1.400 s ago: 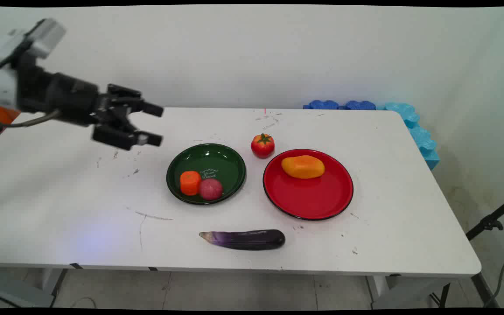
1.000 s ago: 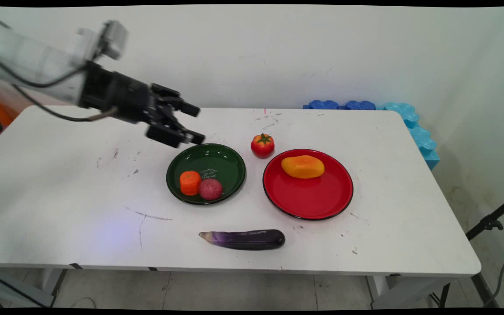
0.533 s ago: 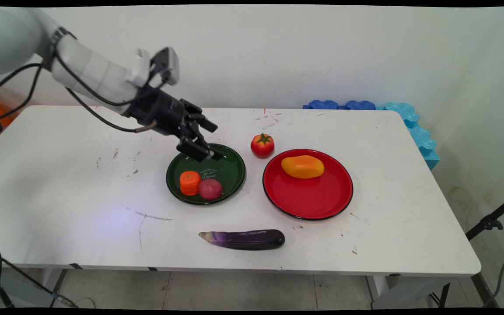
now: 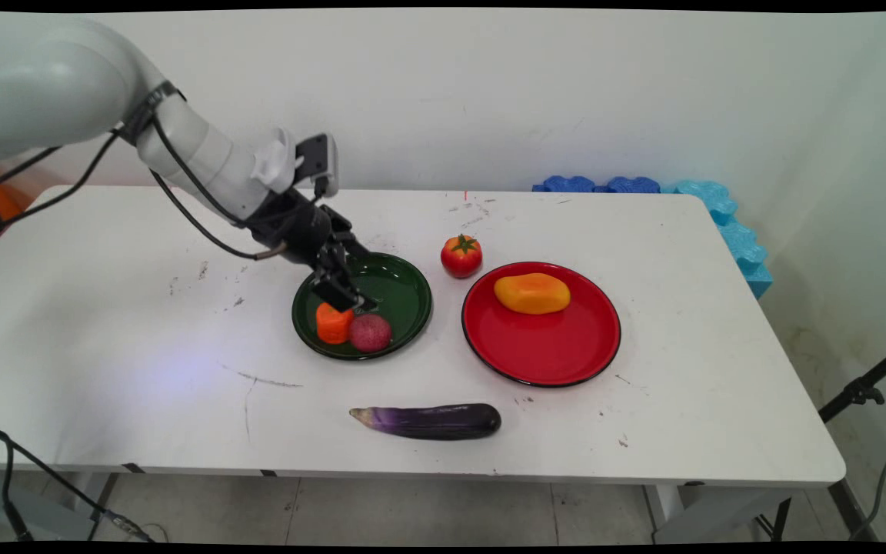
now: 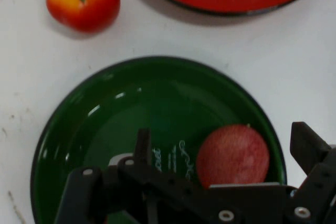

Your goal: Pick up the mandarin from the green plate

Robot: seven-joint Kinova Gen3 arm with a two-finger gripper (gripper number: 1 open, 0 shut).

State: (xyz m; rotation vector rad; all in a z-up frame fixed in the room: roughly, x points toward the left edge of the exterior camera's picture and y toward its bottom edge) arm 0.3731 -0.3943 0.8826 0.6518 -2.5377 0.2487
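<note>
we see the gripper [image 4: 349, 298] hovering over the green plate [image 4: 404, 286], fingers spread and holding nothing, just above the orange carrot chunk [image 4: 333, 325] and reddish ball [image 4: 371, 333]; tomato [image 4: 461, 255] and red plate [image 4: 551, 346] sit further right.

- White rectangular counter [image 4: 104, 323], scuffed, dark marks.
- Round green enamel plate [image 4: 404, 296] near centre.
- Round red plate, black rim [image 4: 543, 346], just right of green one.
- Red plastic tomato [image 4: 461, 255] behind, between the plates.
- Purple toy eggplant [image 4: 431, 421] lying near front edge.
</note>
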